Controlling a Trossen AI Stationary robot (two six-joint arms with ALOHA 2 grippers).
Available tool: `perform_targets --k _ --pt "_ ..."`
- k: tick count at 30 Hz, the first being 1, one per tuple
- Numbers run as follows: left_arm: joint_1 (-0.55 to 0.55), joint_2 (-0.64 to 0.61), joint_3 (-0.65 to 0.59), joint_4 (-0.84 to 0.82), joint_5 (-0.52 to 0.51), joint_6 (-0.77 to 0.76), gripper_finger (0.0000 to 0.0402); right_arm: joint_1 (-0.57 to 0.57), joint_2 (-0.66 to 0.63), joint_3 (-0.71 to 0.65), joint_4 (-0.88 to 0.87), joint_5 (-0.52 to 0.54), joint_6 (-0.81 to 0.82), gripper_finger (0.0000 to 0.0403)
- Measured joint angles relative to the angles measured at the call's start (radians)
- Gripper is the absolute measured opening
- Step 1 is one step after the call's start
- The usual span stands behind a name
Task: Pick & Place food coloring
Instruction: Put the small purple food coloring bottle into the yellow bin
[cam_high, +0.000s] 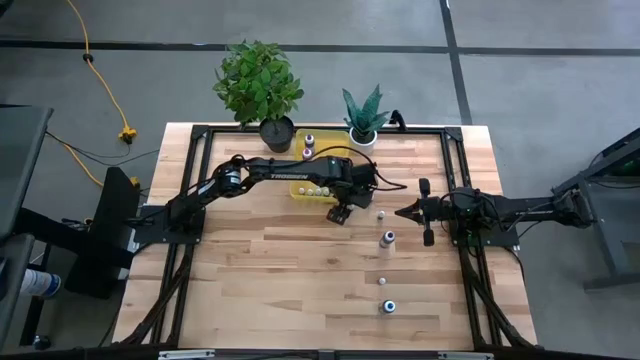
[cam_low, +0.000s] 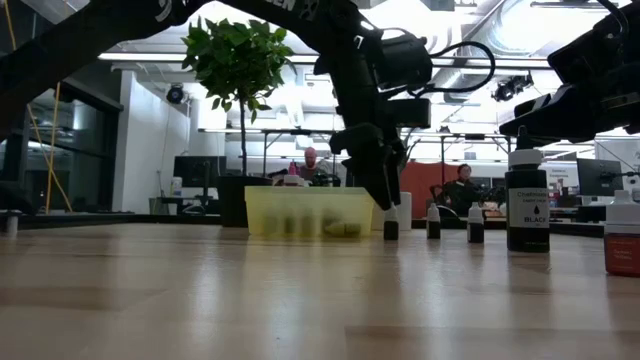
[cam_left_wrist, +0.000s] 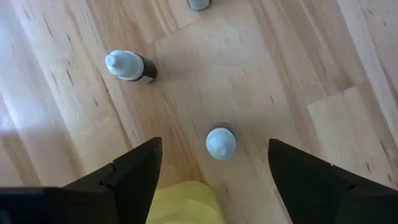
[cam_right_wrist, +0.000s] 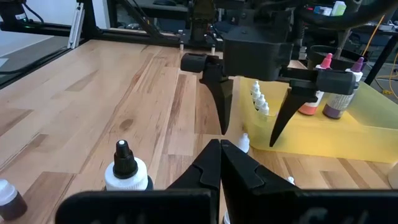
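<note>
White-capped and tiny, the food coloring bottle I was after stood upright on the worktop, just off the yellow bin, which sat toward the middle of the back edge. The left gripper hung right over it with its fingers spread wide, one on each side of the cap and touching nothing. I judged this to be the approach for a pick: the next move called for a straight descent, a close on the small body without tipping it, then a short carry over the bin wall.

The right gripper waited near the right edge, fingers pressed together and empty.

Counting loose bottles out on the worktop, I found five: the target, a small neighbour, a larger white-shouldered one, another small one, and a dark one with a bluish top nearest the front edge. Two more, the pink-capped bottle and the purple bottle, stood inside the bin by its back edge. Inside the bin I could make out at least three pale tips; beyond that I could not count.
</note>
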Motion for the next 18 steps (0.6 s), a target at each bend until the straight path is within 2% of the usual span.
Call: perform_targets --k 4,11,18 --pt "0.0 0.013 0.002 0.012 0.003 0.0 0.0275 0.0 0.0 0.0 0.0 0.0 0.0 0.0" --pt "0.0 0.037 -0.001 0.022 -0.023 0.001 0.0228 0.0 0.0 0.0 0.0 0.0 0.0 0.0" --pt "0.0 0.036 -0.001 0.024 -0.028 0.0 0.0201 0.0 0.0 0.0 0.0 0.0 0.0 0.0"
